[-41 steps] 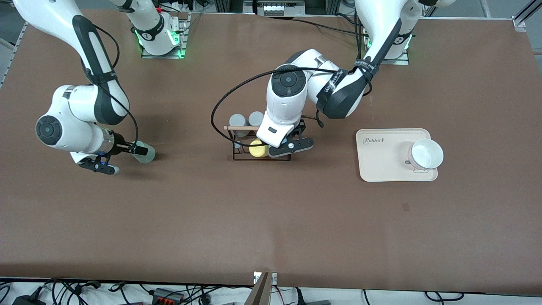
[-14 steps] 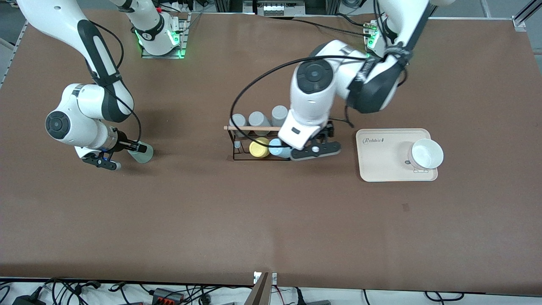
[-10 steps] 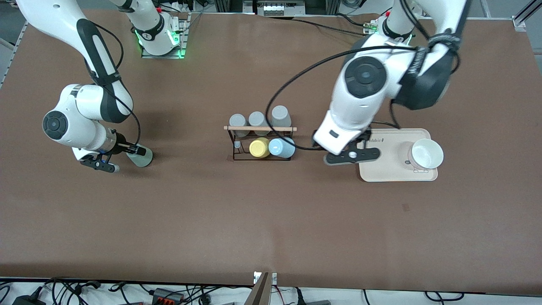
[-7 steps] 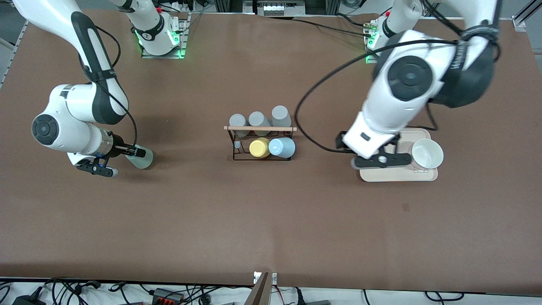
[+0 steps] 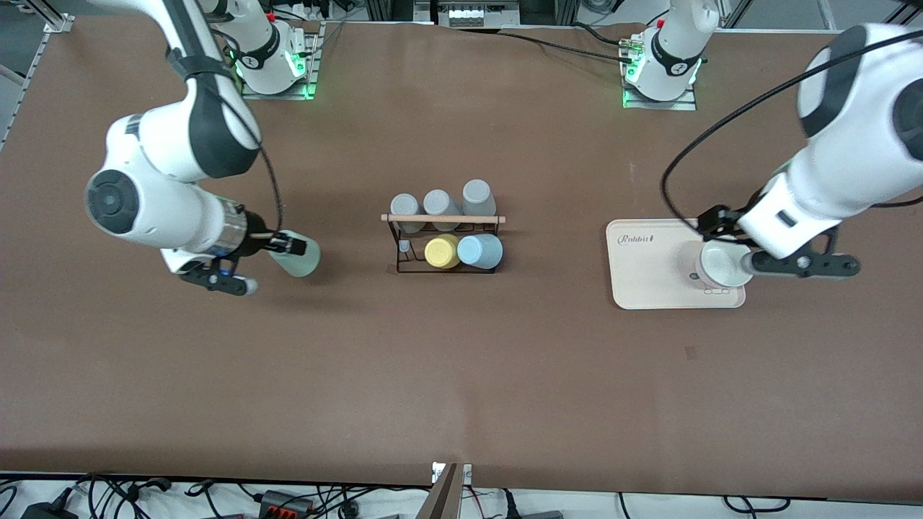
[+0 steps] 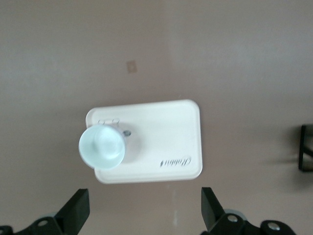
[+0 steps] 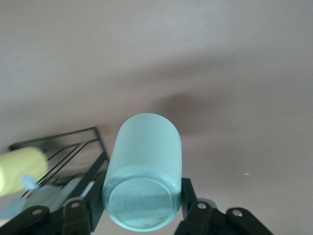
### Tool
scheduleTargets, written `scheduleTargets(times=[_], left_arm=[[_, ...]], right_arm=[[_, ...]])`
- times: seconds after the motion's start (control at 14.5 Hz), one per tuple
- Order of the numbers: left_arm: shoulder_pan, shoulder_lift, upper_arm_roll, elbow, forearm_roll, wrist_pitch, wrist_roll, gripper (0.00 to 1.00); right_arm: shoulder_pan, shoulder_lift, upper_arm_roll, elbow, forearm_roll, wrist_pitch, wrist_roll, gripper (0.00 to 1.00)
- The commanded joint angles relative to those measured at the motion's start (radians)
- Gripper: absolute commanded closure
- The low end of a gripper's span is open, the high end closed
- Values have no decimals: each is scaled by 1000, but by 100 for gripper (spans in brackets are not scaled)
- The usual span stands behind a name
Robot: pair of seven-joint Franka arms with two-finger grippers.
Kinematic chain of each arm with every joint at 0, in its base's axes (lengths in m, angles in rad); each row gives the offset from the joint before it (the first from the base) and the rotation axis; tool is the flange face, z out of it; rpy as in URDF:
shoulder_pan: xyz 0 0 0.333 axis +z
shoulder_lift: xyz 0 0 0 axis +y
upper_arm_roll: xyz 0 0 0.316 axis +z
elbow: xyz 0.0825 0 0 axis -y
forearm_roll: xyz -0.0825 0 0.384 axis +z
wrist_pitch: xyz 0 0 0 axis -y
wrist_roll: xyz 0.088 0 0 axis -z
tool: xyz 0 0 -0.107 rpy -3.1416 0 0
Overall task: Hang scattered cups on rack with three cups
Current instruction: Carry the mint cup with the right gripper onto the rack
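Note:
My right gripper [image 5: 280,249] is shut on the pale mint green cup [image 5: 299,258], which lies tilted on its side above the table toward the right arm's end, beside the rack [image 5: 401,245]. In the right wrist view the cup [image 7: 144,161] fills the space between the fingers [image 7: 188,196], and the black rack [image 7: 73,147] shows past it. The light blue cup [image 5: 480,251] hangs on the rack under the wooden rod [image 5: 443,218]. My left gripper [image 5: 797,264] hangs open and empty over the table by the tray's edge.
Three grey cups [image 5: 436,202] and a yellow cup [image 5: 441,252] also hang on the rack. A cream tray [image 5: 649,270] toward the left arm's end carries a white cup [image 5: 721,261]; the left wrist view shows the tray [image 6: 166,142] and white cup [image 6: 101,147] below.
The left arm swung away from the rack, leaving the blue cup on it, and passed over the tray. The right arm lifted the mint cup and carried it toward the rack.

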Motion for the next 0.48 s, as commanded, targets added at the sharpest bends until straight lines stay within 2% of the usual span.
scheduleTargets(times=[0.0,0.14,0.35,0.41], left_arm=[[31,-179,39,-201,-33,66,47,0],[19,-222,89,-251,-39,113,66,0],[-35,-257,173,-281,-42,118,75,0],[-33,-276,175,-287,-43,114,74,0]], right_arm=[[76,36,-7,87,26,-18,65,91],[114,48,-7,123,28,-18,122,92],[157,89,-7,189,28,-16,196,93],[171,112,-7,214,28,-16,209,93]])
